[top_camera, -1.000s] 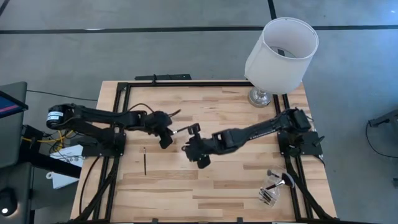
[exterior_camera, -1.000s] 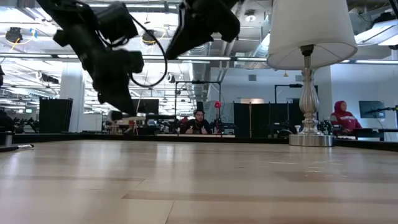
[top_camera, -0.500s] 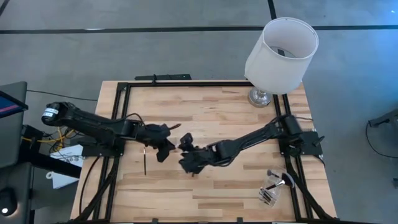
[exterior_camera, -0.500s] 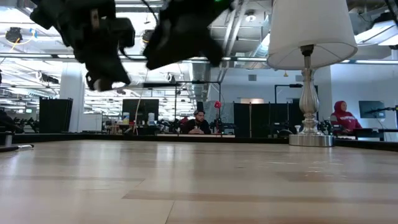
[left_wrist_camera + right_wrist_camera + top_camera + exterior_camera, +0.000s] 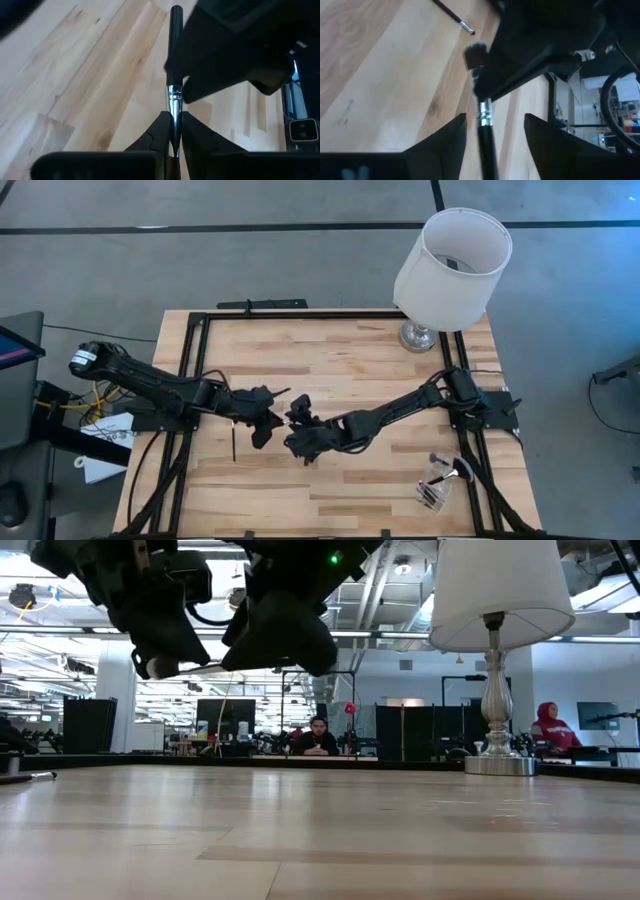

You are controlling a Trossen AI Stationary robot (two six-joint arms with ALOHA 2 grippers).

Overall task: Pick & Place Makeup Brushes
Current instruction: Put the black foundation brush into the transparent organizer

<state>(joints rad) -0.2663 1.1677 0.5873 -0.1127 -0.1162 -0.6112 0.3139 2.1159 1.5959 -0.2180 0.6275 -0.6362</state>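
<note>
One black-handled makeup brush [image 5: 175, 45] with a silver ferrule hangs level above the table's middle, and my left gripper [image 5: 266, 417] is shut on it. Its bristle head [image 5: 475, 52] sticks out past the left fingers. My right gripper [image 5: 495, 117] is open and close to the left one. Its fingers stand on either side of the brush's handle [image 5: 488, 142], with a gap on both sides. Another thin brush [image 5: 232, 442] lies flat on the wood near the left gripper. My left gripper pinches the brush between its two fingertips at the silver ferrule [image 5: 174, 102], near the bristle end. The brush runs straight on from the fingers, its handle pointing toward my right gripper. It is lifted clear of the table and about level [image 5: 200, 667].
A white-shaded lamp [image 5: 452, 265] stands on its silver base [image 5: 418, 335] at the far right corner. A clear container [image 5: 438, 483] with brushes sits near the right front corner. A black frame [image 5: 300, 315] rims the table. People sit in the room beyond.
Both grippers have come toward the near edge and closer to each other. My left gripper has carried the brush along, clear of the table. My right gripper has also gone toward the table's left and now stands around the brush's handle.
</note>
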